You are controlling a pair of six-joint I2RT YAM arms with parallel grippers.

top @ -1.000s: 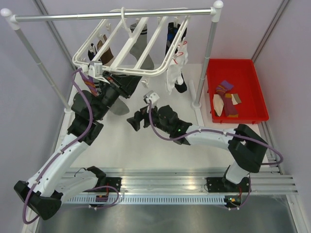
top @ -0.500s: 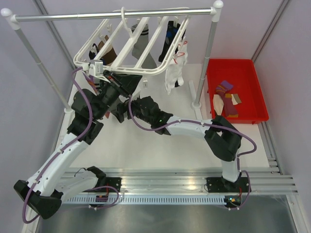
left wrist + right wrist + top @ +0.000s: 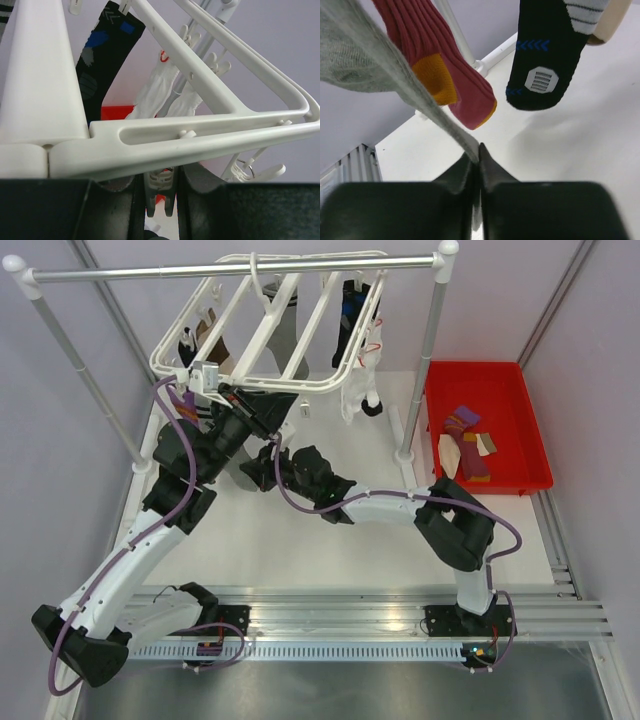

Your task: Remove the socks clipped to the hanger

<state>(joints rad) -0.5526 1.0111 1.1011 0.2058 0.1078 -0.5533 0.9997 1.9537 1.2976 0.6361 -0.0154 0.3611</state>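
The white hanger point(image 3: 262, 332) hangs from the rail with several socks clipped under it. In the left wrist view its frame point(image 3: 200, 132) fills the picture. My left gripper point(image 3: 160, 186) is shut on a white clip point(image 3: 160, 195) beneath the near edge, and shows in the top view point(image 3: 268, 416). My right gripper point(image 3: 479, 156) is shut on the lower tip of a grey sock point(image 3: 395, 87), below the hanger's front left point(image 3: 258, 472). A maroon-and-orange sock point(image 3: 445, 75) and a black-and-blue sock point(image 3: 545, 55) hang just beyond it.
The silver rail point(image 3: 230, 269) stands on two posts, the right one point(image 3: 428, 360) beside a red tray point(image 3: 535, 430) that holds several loose socks point(image 3: 465, 445). A white sock point(image 3: 362, 380) and a black-and-blue sock point(image 3: 350, 325) hang at the hanger's right.
My right gripper moved left under the hanger and shut on the grey sock's tip. The hanger's near edge stayed at about the same height. My left gripper kept its hold.
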